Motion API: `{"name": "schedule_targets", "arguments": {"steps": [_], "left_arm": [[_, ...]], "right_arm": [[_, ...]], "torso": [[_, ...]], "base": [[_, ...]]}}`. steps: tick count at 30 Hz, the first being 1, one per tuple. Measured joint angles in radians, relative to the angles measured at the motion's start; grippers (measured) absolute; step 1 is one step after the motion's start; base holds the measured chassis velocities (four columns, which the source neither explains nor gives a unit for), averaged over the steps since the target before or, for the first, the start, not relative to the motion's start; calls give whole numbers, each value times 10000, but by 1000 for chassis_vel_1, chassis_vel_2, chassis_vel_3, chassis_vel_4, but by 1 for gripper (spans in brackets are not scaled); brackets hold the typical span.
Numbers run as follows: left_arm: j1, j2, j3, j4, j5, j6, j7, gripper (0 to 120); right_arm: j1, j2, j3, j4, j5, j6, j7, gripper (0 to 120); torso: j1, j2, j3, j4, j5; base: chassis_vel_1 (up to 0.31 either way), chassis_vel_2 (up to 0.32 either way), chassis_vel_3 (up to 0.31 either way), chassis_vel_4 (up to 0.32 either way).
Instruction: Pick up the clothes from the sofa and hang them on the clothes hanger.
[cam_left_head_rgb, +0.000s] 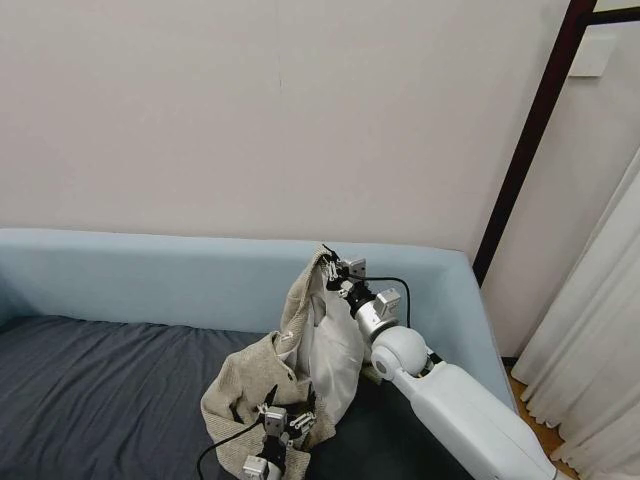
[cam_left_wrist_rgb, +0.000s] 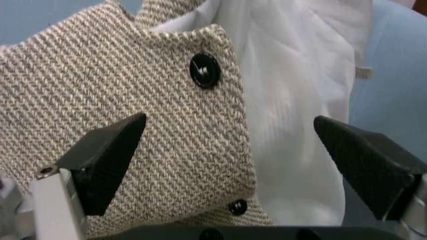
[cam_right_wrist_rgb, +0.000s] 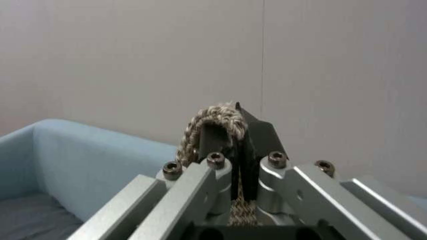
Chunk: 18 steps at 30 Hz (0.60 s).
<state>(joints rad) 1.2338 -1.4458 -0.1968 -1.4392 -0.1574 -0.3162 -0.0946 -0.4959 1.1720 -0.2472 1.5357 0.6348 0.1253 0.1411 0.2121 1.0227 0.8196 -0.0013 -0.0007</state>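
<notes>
Head view: right claw (cam_left_head_rgb: 330, 264) is clamped on a thin fold at the top of the jacket (cam_left_head_rgb: 250, 375), held above the sofa (cam_left_head_rgb: 120, 280) with the forearm angled up and back. Risk: so narrow a pinch may slip under the hanging weight. Left claw (cam_left_head_rgb: 290, 402) hovers wide open at the buttoned edge, which hangs above the seat.

Jacket (cam_left_wrist_rgb: 133, 100): coarse woven beige cloth between left gripper's (cam_left_wrist_rgb: 230, 120) matt black plastic fingers (cam_left_wrist_rgb: 107, 155). Lining (cam_left_wrist_rgb: 293, 125) smooth white fabric; button (cam_left_wrist_rgb: 205, 70) glossy black. Right gripper (cam_right_wrist_rgb: 230, 125): brushed bare metal. Sofa (cam_right_wrist_rgb: 80, 150) behind it matt blue.
</notes>
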Motion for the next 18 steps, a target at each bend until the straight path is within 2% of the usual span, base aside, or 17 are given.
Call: {"name": "schedule_targets", "arguments": {"steps": [4, 5, 10, 11, 14, 15, 18], "left_arm": [[-123, 28, -76, 49, -29, 39, -271, 82], [-123, 28, -76, 49, -29, 39, -271, 82], [-174, 116, -308, 82, -79, 40, -291, 59], [-174, 116, -308, 82, -79, 40, -291, 59], [-126, 172, -459, 64, -98, 7, -288, 46], [-126, 172, -459, 64, -98, 7, -288, 46], [-9, 302, -622, -91, -161, -45, -283, 31]], "right_arm": [[-153, -7, 42, 142, -8, 0, -51, 0], [-153, -7, 42, 142, -8, 0, -51, 0], [-266, -91, 69, 287, -10, -9, -99, 0], [-266, -91, 69, 287, -10, -9, -99, 0], [-288, -116, 104, 304, -11, -12, -102, 0], [-288, -116, 104, 304, -11, -12, -102, 0], [-322, -128, 146, 298, -11, -12, -103, 0]], "torso": [[0, 0, -1, 1, -1], [0, 0, -1, 1, -1], [0, 0, 0, 1, -1], [0, 0, 0, 1, -1], [0, 0, 0, 1, -1], [0, 0, 0, 1, -1], [-1, 0, 0, 1, -1]], "base": [[0, 0, 0, 0], [0, 0, 0, 0], [0, 0, 0, 0], [0, 0, 0, 0], [0, 0, 0, 0], [0, 0, 0, 0], [0, 0, 0, 0]]}}
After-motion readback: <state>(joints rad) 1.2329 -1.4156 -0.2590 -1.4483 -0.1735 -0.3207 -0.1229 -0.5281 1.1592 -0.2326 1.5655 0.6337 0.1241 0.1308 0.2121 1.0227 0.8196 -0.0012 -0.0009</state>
